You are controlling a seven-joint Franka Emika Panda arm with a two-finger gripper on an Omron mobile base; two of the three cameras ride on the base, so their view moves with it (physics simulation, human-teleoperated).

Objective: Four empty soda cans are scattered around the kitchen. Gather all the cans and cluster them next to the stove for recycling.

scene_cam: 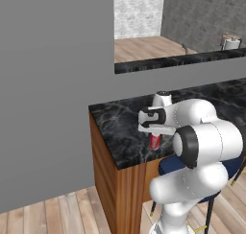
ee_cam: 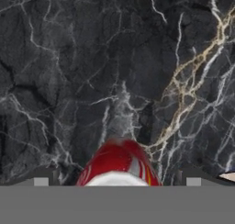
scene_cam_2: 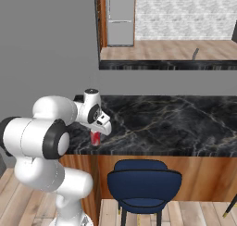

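Note:
A red soda can point(scene_cam: 154, 141) with a silver top stands upright on the black marbled counter point(scene_cam: 120, 127), close to its front edge and near its left end. My gripper point(scene_cam: 154, 134) points straight down over the can, open. In the hand view the can point(ee_cam: 119, 163) sits between the two dark fingertips point(ee_cam: 41, 179), with a gap on each side. From the right base view the can point(scene_cam_2: 95, 138) shows just under the hand point(scene_cam_2: 99, 122). The stove is out of view.
A blue chair point(scene_cam_2: 143, 181) is tucked under the counter's front, right of the arm. A grey wall point(scene_cam: 53, 84) rises just past the counter's left end. Behind, a second black counter point(scene_cam_2: 166, 64) carries a faucet point(scene_cam_2: 195, 53).

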